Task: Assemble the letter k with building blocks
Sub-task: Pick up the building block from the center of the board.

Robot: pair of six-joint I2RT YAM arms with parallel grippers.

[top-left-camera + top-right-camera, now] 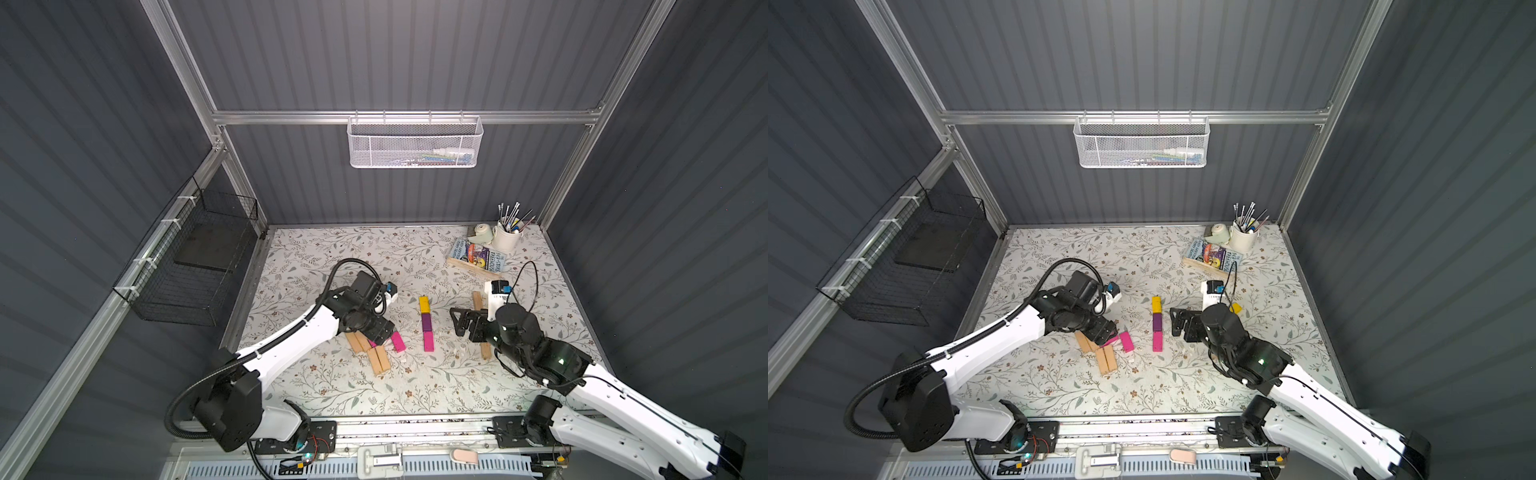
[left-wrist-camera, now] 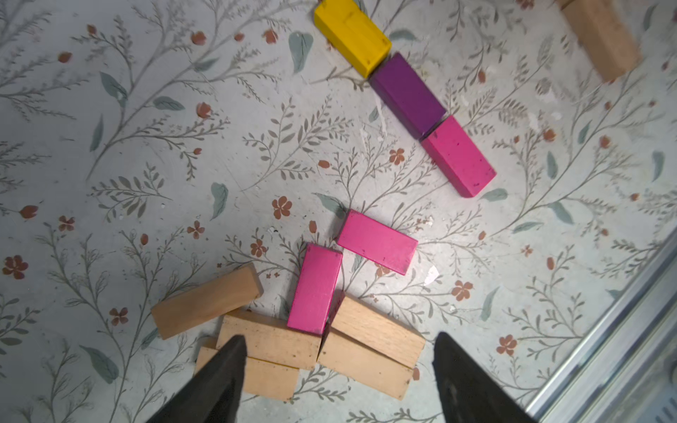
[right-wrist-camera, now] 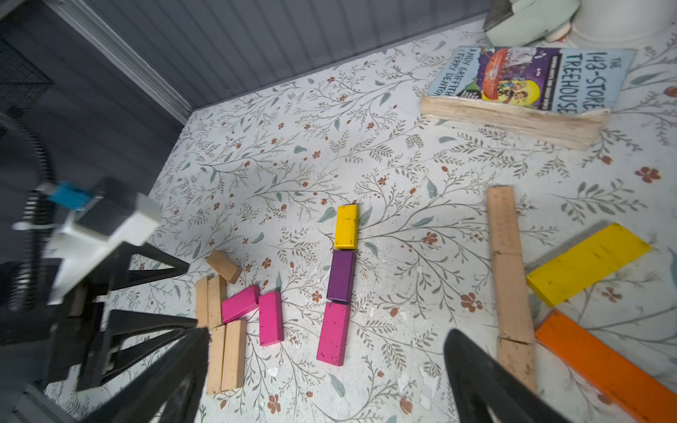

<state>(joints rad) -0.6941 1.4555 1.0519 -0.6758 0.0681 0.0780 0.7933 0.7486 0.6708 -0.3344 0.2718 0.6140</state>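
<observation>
"So, where are the blocks?"
"3 lie end to end in a line mid-table: yellow block (image 1: 424, 304) farthest back, purple block (image 1: 427, 322) next, magenta block (image 1: 428, 341) nearest, each touching the next."
"And the left gripper (image 2: 340, 337)?"
"Fingers spread wide, pinching nothing — it hangs over a pile of 5 tan blocks (image 2: 269, 338) and a magenta pair (image 2: 315, 289), 1 of the pair touching the tan. The pile sits left of the line, apart from it."
"Right gripper (image 3: 328, 331)?"
"Also spread and empty, hanging just right of the line. Farther right runs a tan row (image 3: 509, 263) of 3 set end to end, with a yellow bar (image 3: 588, 263) and an orange bar (image 3: 600, 362) beside that — both lying flat."
"Anything else?"
"A book (image 3: 527, 78) and a cup (image 1: 508, 239) of brushes in the far right corner."
</observation>
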